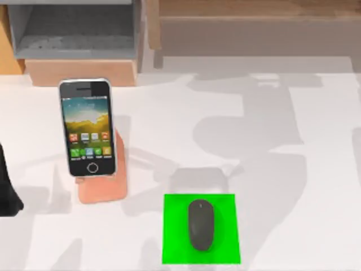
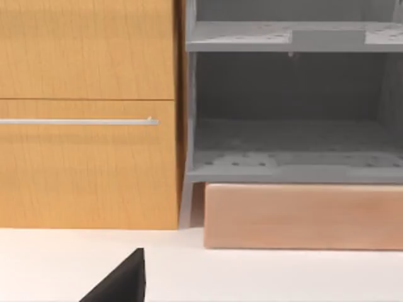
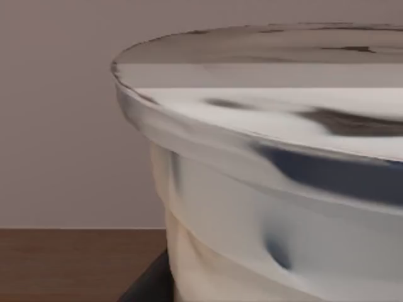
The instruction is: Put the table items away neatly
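The dark grey mouse [image 1: 201, 224] lies on the green square [image 1: 175, 248] at the table's front middle. The smartphone [image 1: 87, 127], screen up, leans on the salmon-pink stand [image 1: 104, 189] at the left. The milk-tea cup [image 3: 264, 207] with its white lid [image 3: 252, 100] looms close in the right wrist view, in front of a plain wall and a brown wooden surface. My right gripper is shut on it, one dark fingertip [image 3: 148, 283] against its wall. My left arm [image 1: 7, 192] is parked at the table's left edge, and my left gripper [image 2: 119, 284] faces the shelf.
A grey open shelf [image 1: 76, 28] on a pinkish base [image 1: 82, 72] stands at the back left, beside a wooden cabinet [image 2: 88, 113] with a bar handle. A wooden unit [image 1: 254, 17] runs along the back right. The white table [image 1: 293, 169] is bare on the right.
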Available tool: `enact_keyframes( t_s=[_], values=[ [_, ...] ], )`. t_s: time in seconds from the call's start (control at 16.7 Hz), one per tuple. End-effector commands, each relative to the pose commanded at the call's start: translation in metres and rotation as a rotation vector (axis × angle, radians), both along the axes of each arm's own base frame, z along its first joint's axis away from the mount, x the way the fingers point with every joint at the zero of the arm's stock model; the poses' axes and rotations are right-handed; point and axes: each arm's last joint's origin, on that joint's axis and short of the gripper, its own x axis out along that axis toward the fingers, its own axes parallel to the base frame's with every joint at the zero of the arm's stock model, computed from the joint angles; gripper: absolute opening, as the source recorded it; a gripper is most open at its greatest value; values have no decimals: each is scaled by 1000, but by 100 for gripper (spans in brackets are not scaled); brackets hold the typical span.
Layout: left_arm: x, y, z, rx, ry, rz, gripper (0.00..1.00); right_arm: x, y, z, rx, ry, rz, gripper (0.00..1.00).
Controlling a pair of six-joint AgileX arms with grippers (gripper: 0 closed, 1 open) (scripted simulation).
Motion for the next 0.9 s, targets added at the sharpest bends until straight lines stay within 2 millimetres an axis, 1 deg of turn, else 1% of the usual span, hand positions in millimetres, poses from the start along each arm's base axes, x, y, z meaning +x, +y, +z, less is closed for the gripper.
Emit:
enact_keyframes(
  t_s=[0.78,0.84,0.9],
  values=[
    [0,0,0,0,0,0,100,0,0,0,0,0,0,98],
    [0,0,0,0,0,0,100,0,0,0,0,0,0,100],
    [0,0,0,0,0,0,100,0,0,0,0,0,0,100]
  ],
)
